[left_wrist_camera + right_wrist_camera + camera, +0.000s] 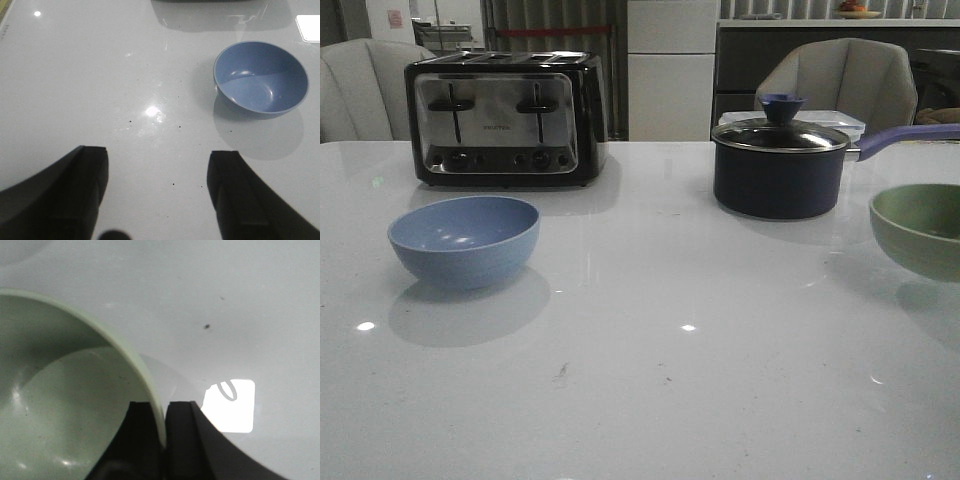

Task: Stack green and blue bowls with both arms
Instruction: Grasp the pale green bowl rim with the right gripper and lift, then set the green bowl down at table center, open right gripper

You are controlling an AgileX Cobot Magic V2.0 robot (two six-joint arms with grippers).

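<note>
The dusty blue bowl [464,240] sits upright on the white table at the left; it also shows in the left wrist view [260,78]. My left gripper [157,157] is open and empty, hovering over bare table some way from the blue bowl. The pale green bowl [921,228] is at the right edge of the front view, cut off by the frame. In the right wrist view my right gripper [161,407] is shut on the green bowl's [60,405] rim, one finger inside and one outside. Neither arm shows in the front view.
A black and chrome toaster [506,118] stands at the back left. A dark lidded saucepan [779,166] with a purple handle [906,138] stands at the back right, close behind the green bowl. The white table [650,380] stretches between the bowls.
</note>
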